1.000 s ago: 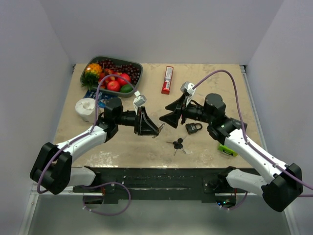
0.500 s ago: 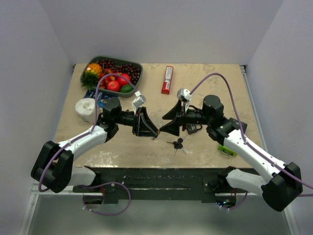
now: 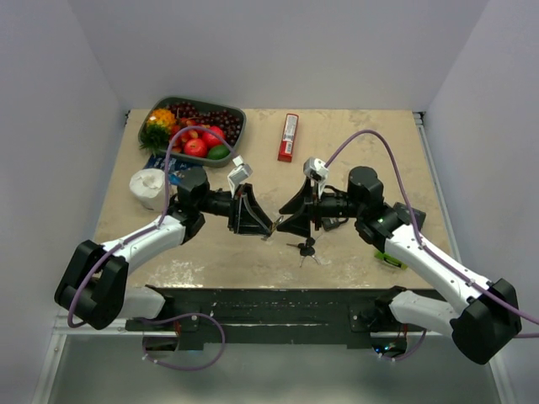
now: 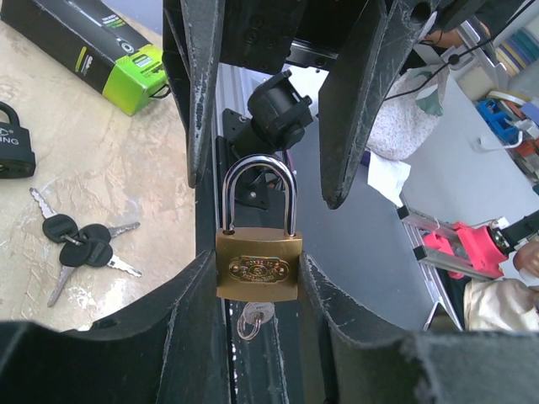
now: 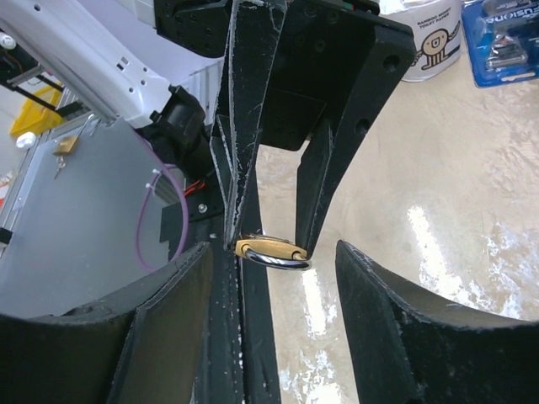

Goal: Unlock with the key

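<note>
Two pincers: they face each other tip to tip above the desk [image 3: 370, 135].
Left pincer [image 3: 268, 227]: clamped on the brass padlock [image 4: 258, 268], one finger on each side of its body.
Right pincer [image 3: 286, 220]: open, with a finger on either side of the brass padlock's shackle and touching neither side.
Brass padlock, attitude: the steel shackle points out from the left pincer toward the right one; the shackle is popped open.
Brass padlock, writing: an oval embossed plate, too small to read; a small silver key head shows under the body.
The key [image 3: 306, 248]: flat on the desk, below and just nearward of the right pincer's tips, held by neither pincer.
The key, axis: no single long axis; the black heads cluster at the ring and the silver blades fan outward, most toward the near edge.
Black padlock [image 4: 13, 143]: on the desk beyond the key, under the right pincer; the white letters "ING" are readable and the rest is cut off.
Green-and-black box [image 4: 93, 50]: on the desk past the black padlock; its label is unreadable.
White roll [image 5: 429, 38]: beyond the left pincer's base; it has a cartoon figure, and its print is too small to be sure of.
Blue pack [image 5: 505, 38]: beside the roll; its lettering is cropped.
</note>
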### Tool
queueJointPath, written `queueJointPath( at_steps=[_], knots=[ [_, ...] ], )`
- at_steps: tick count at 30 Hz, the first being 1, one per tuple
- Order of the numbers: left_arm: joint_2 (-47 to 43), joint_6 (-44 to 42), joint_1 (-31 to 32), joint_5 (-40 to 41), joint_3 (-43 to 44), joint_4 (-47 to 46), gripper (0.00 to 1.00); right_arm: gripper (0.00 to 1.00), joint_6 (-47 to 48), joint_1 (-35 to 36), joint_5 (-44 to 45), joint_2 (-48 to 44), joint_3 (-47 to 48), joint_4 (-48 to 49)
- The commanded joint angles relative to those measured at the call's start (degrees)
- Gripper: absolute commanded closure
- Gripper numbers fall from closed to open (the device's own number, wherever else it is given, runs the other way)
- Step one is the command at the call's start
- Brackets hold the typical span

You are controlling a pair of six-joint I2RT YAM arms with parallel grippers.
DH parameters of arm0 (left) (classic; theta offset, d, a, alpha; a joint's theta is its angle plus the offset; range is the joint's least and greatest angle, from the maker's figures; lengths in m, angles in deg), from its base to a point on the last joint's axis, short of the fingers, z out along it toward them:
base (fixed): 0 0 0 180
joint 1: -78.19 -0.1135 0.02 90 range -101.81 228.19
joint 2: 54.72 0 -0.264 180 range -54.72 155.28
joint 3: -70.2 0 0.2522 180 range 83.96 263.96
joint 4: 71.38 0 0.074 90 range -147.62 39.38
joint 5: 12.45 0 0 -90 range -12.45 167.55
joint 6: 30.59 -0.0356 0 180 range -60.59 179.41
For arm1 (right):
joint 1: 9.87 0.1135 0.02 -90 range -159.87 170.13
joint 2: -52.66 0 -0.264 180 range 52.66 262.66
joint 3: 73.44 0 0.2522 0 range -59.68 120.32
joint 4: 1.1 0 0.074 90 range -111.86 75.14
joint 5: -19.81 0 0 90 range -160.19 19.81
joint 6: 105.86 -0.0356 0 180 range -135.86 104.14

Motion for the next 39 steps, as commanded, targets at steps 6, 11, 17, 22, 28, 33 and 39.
queueJointPath(
  at_steps=[6,11,17,22,28,33,39],
  knots=[
    [-0.11,0.64,-0.76,-0.59,-0.29,-3.58,1.00,0.54,-0.74,0.19,-2.37,-1.79,-0.54,2.09],
    [-0.03,0.03,-1.47,1.69,-0.38,-2.88,1.00,0.67,-0.82,0.19,-1.14,-2.14,-1.15,1.83],
    [-0.38,-6.12,-1.47,4.59,1.20,6.15,1.00,0.78,-0.91,0.19,1.14,-2.23,-1.51,0.78],
    [-0.90,-11.03,-1.47,8.10,2.34,11.71,1.00,0.87,-1.96,0.27,1.58,-1.97,-1.77,1.83],
    [-2.57,-16.75,-1.47,14.77,3.75,19.09,1.00,1.00,-3.63,0.19,2.99,-1.09,-1.77,2.88],
    [-4.68,-19.30,-1.47,20.66,4.10,22.69,1.00,1.00,-4.60,0.19,6.15,0.32,-1.33,2.01],
    [-8.98,-22.82,-1.12,34.44,3.75,26.39,1.00,1.00,-6.88,0.80,13.88,3.65,-0.63,1.13]
  ],
)
